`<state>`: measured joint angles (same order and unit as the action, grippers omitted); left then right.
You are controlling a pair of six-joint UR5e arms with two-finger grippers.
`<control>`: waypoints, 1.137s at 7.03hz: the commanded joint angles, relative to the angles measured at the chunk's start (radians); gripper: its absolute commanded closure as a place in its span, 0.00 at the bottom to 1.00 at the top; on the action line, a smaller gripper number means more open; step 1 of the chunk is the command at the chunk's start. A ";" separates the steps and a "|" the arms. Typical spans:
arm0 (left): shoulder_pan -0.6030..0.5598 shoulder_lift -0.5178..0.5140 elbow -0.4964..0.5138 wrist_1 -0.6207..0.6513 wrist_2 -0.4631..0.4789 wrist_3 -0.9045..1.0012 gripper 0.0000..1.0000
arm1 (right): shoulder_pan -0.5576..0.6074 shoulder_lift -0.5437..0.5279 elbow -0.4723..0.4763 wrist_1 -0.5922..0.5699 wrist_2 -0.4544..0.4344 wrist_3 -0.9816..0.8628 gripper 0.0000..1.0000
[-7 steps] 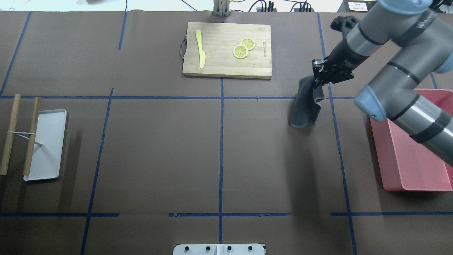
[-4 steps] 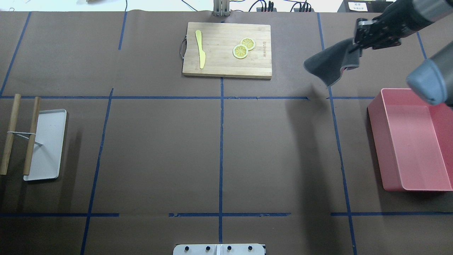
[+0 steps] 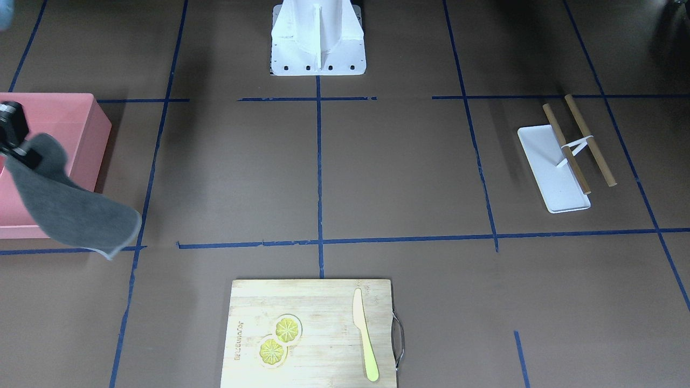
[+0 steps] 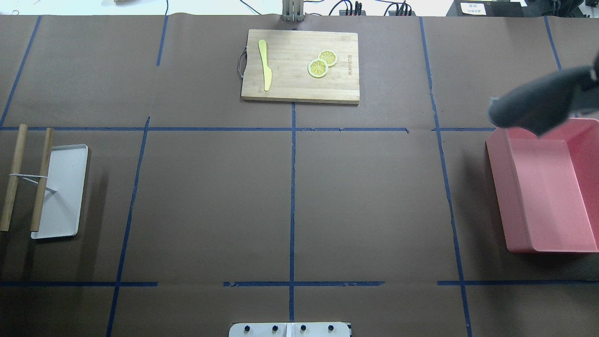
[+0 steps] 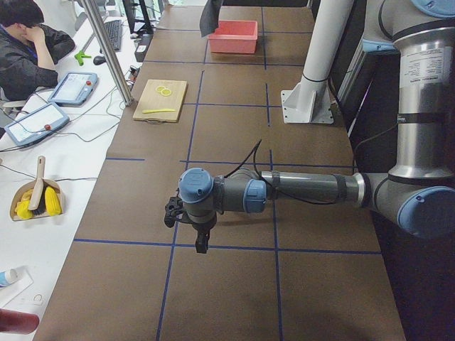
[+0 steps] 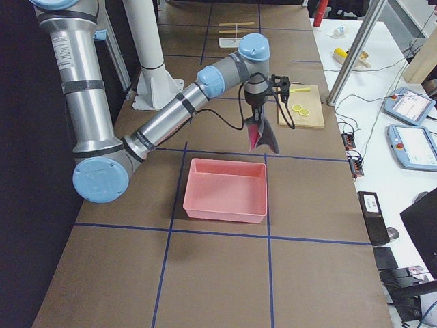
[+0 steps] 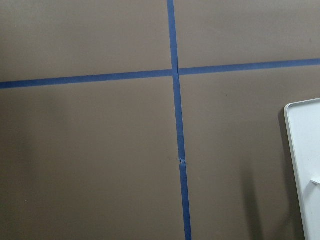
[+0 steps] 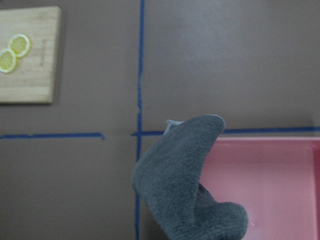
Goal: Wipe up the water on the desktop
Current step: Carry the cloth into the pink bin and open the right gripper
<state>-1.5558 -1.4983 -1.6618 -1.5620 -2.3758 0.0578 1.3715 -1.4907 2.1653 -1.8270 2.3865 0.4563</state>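
The desktop is dark brown with blue tape lines; I see no water on it. My right gripper is shut on a grey cloth and holds it in the air over the far edge of the pink bin. The cloth hangs loose in the right wrist view, with the bin below it. The exterior right view shows the gripper above the hanging cloth. My left gripper shows only in the exterior left view, well above the desktop; I cannot tell whether it is open.
A wooden cutting board with a yellow knife and lemon slices lies at the far middle. A white tray with two wooden rods is at the left edge. The left wrist view shows the tray's rim.
My right gripper has lifted the grey cloth off the desktop and carried it right, to above the pink bin's far edge. The arm has left most of the overhead view.
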 commanded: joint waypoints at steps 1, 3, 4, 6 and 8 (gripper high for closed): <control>-0.003 -0.019 0.017 0.005 0.001 0.005 0.00 | 0.020 -0.222 0.033 -0.038 -0.036 -0.196 0.98; -0.003 -0.039 0.051 0.007 0.001 0.005 0.00 | 0.017 -0.292 0.002 -0.038 -0.107 -0.265 0.84; -0.001 -0.065 0.091 0.007 -0.002 0.005 0.00 | 0.017 -0.289 -0.013 -0.029 -0.105 -0.284 0.01; -0.001 -0.105 0.147 0.004 -0.005 0.005 0.00 | 0.017 -0.235 -0.018 -0.029 -0.087 -0.286 0.00; -0.001 -0.108 0.152 0.000 -0.005 0.011 0.00 | 0.017 -0.191 -0.019 -0.035 -0.089 -0.283 0.00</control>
<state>-1.5568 -1.6024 -1.5150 -1.5595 -2.3805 0.0671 1.3883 -1.7065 2.1475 -1.8594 2.2974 0.1721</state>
